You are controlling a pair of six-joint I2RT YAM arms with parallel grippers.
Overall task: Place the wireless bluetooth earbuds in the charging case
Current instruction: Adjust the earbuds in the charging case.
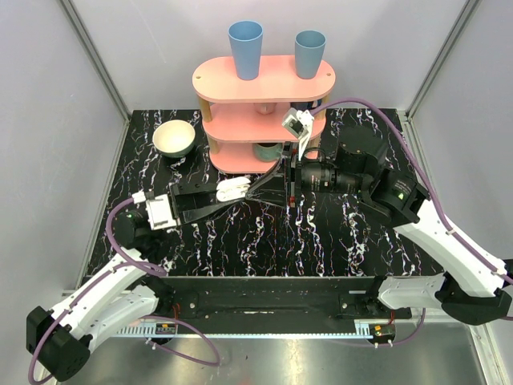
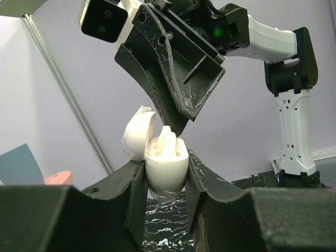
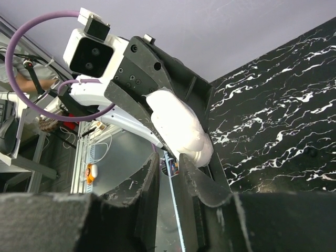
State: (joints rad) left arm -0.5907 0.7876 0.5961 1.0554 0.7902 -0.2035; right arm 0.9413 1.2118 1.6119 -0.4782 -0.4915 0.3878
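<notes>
My left gripper (image 1: 237, 191) is shut on the charging case (image 1: 231, 189), a white pill-like oblong held above the black marble table (image 1: 321, 241). In the left wrist view the case (image 2: 166, 170) stands upright between the fingers, with its lid (image 2: 137, 134) swung open to the left. One white earbud (image 2: 168, 138) sticks up out of the case. The second earbud does not show clearly. My right gripper (image 1: 261, 188) hovers with its tips right at the case's open top. Its jaws stand a narrow gap apart with nothing between them (image 3: 170, 164). The case (image 3: 176, 123) lies just beyond them.
A pink three-tier shelf (image 1: 264, 80) stands at the back with two blue cups (image 1: 245, 48) on top. A cream bowl (image 1: 174, 138) sits to its left. A dark green cup (image 1: 268, 150) sits on the lowest tier.
</notes>
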